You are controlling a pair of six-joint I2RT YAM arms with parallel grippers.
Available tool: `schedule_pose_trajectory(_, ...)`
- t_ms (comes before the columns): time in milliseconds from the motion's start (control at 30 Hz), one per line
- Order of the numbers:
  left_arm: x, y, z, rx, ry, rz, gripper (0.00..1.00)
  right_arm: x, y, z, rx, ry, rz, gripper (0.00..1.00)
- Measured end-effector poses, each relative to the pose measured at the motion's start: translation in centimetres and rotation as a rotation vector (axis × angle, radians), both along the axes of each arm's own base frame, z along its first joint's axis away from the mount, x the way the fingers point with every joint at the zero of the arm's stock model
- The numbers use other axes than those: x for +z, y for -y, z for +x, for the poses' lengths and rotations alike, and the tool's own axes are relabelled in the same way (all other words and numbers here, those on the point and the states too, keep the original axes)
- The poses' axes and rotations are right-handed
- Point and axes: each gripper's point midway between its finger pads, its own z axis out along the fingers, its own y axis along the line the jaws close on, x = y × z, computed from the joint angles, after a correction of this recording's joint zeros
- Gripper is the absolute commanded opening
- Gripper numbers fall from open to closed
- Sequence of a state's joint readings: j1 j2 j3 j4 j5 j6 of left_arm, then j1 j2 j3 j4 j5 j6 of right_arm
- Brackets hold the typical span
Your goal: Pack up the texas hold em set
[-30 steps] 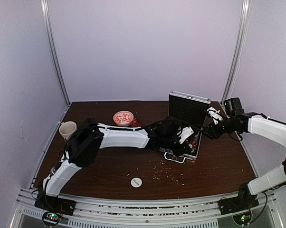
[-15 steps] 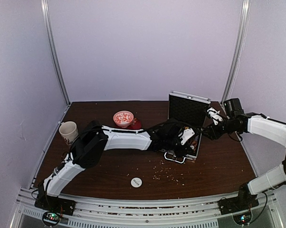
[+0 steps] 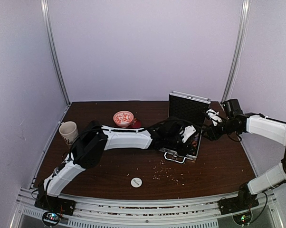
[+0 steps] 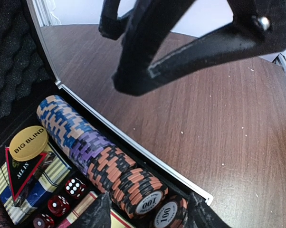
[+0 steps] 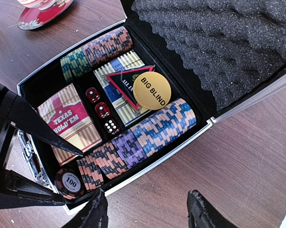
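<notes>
The silver case (image 3: 196,148) lies open at mid right, its foam-lined lid (image 3: 188,108) upright. In the right wrist view it holds a row of chips (image 5: 147,133), a second row (image 5: 95,52), the red-yellow card box (image 5: 69,123), red dice (image 5: 102,111) and a gold "BIG BLIND" disc (image 5: 151,90). My left gripper (image 4: 147,218) is open, its fingers astride the "100" chips (image 4: 150,202) at the row's near end. My right gripper (image 5: 147,216) is open and empty over the table beside the case's right rim (image 5: 152,164). A white disc (image 3: 136,182) lies on the table in front.
A red-white bowl (image 3: 123,118) on its saucer stands left of the case. A paper cup (image 3: 67,130) stands at the far left. Small crumbs (image 3: 169,175) are scattered in front of the case. The right gripper (image 4: 181,42) hangs close above the left one.
My left gripper has shifted slightly right over the case's near end. The right arm has barely moved.
</notes>
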State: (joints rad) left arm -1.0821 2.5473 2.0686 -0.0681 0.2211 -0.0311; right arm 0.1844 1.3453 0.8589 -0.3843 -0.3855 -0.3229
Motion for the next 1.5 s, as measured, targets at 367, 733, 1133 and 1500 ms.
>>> schedule_pose_trajectory(367, 2.8, -3.7, -1.4, 0.018, -0.007, 0.072, 0.56, 0.0, -0.1, 0.0, 0.012, 0.001, -0.001, 0.59)
schedule_pose_trajectory(733, 5.4, -14.2, -4.8, 0.108, -0.063, 0.313, 0.61, -0.2, -0.7, -0.7, 0.064, -0.012, 0.007, 0.61)
schedule_pose_trajectory(1133, -5.9, -27.4, -11.4, 0.141, -0.324, 0.840, 0.67, -0.3, -0.9, -1.0, 0.087, -0.017, 0.008, 0.61)
schedule_pose_trajectory(1500, -5.7, -27.2, -12.3, 0.125, -0.372, 0.825, 0.84, -0.3, -0.9, -1.0, 0.090, -0.016, 0.007, 0.61)
